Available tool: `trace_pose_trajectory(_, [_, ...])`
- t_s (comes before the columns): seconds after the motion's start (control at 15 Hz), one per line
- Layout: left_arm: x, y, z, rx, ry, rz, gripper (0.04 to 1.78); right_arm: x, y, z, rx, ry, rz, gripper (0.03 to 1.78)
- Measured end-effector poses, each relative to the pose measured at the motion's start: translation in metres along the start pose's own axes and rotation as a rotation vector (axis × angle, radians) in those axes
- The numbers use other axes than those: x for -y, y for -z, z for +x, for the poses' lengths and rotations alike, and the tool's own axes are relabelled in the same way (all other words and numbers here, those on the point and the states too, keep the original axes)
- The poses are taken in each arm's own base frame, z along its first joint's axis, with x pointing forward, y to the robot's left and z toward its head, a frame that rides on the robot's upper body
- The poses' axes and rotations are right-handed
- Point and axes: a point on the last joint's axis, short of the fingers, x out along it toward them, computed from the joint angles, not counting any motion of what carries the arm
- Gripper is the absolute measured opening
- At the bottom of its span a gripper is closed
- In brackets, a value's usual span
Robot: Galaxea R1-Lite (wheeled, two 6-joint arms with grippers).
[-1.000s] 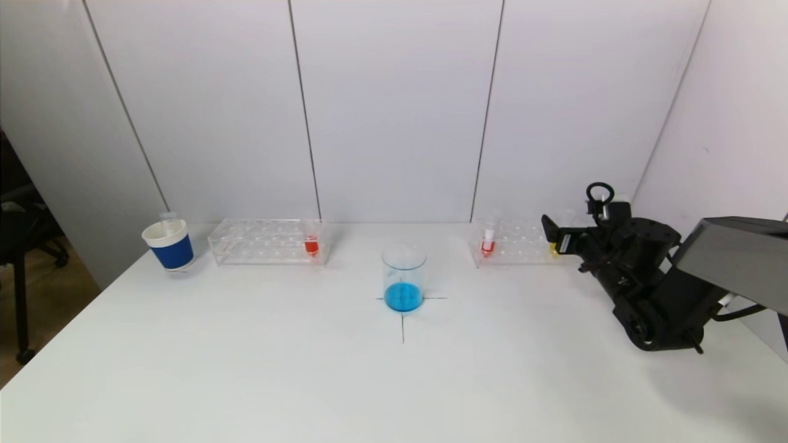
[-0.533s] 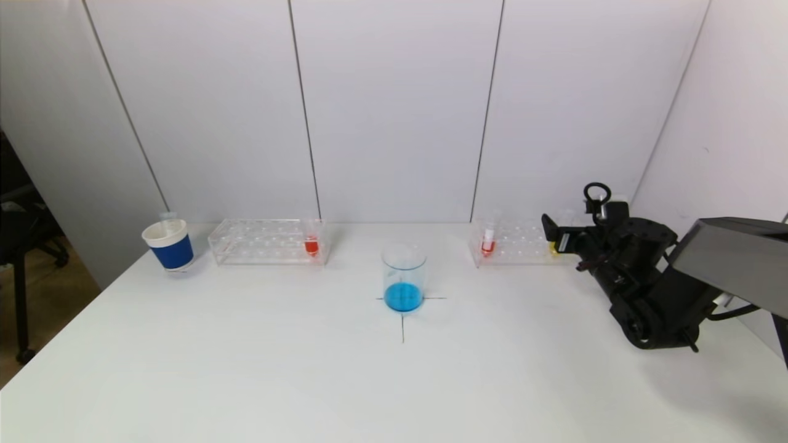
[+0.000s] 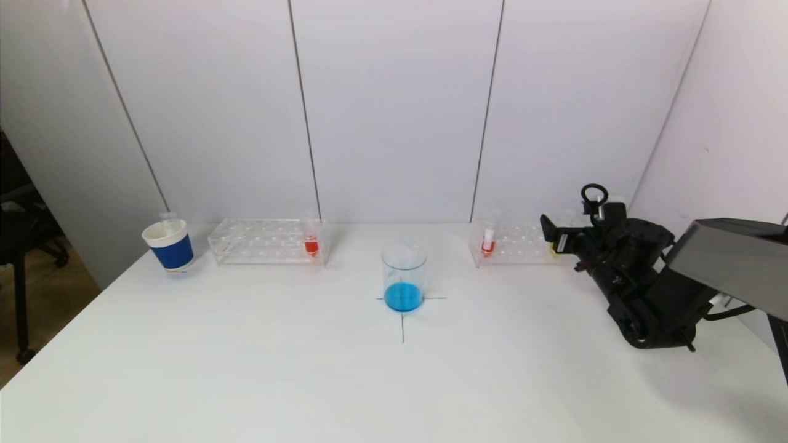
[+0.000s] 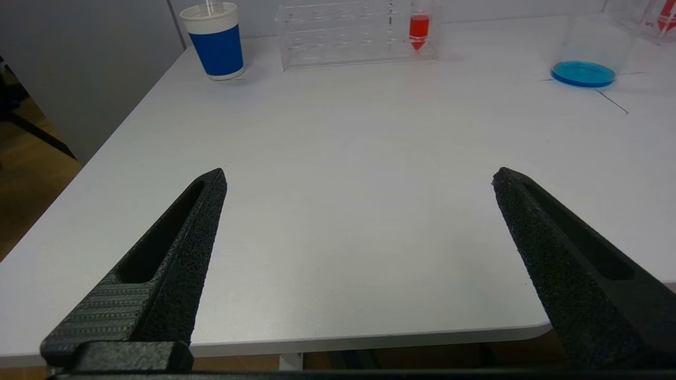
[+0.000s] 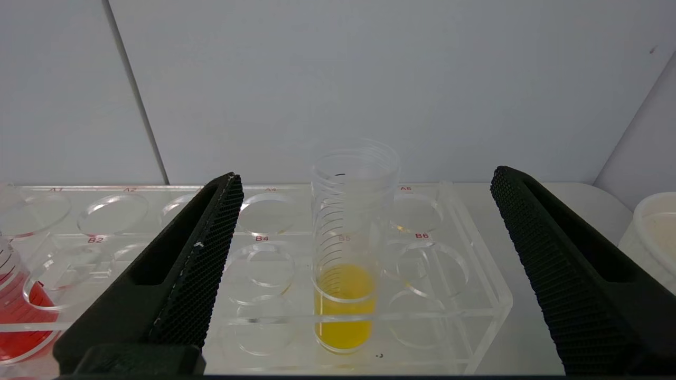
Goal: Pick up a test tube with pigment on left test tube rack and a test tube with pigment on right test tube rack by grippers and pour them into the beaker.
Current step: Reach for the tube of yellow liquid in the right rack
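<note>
Two claws are showing, both spread wide and gripping nothing. Right claw (image 5: 364,221) is hovering at the right rack (image 3: 514,243), straddling the yellow tube (image 5: 346,253) near the rack's outer end; versus a second ago it is sitting slightly farther in. Left claw (image 4: 359,211) is idling over the bench (image 4: 343,174) near its front edge. Beaker (image 3: 404,277) is standing mid-bench, open room all around; left rack (image 3: 265,241) holding red tube (image 3: 311,240).

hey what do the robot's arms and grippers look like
Right arm: matte black chunky joints, grey boxy forearm, thin black cable, ring-shaped loop on top. Right gripper and left gripper: two long black tapered fingers each, with slotted backs and rough textured pads.
</note>
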Motion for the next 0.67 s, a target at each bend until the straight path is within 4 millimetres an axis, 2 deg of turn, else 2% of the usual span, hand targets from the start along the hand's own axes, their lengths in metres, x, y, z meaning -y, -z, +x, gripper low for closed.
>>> trace_pose_trajectory(0.67, [0.0000,0.0000,0.0000,0.000,0.000,0.000,1.76,-0.0041,0.0037,0.0038,0.003,-0.006,-0.012,1.71])
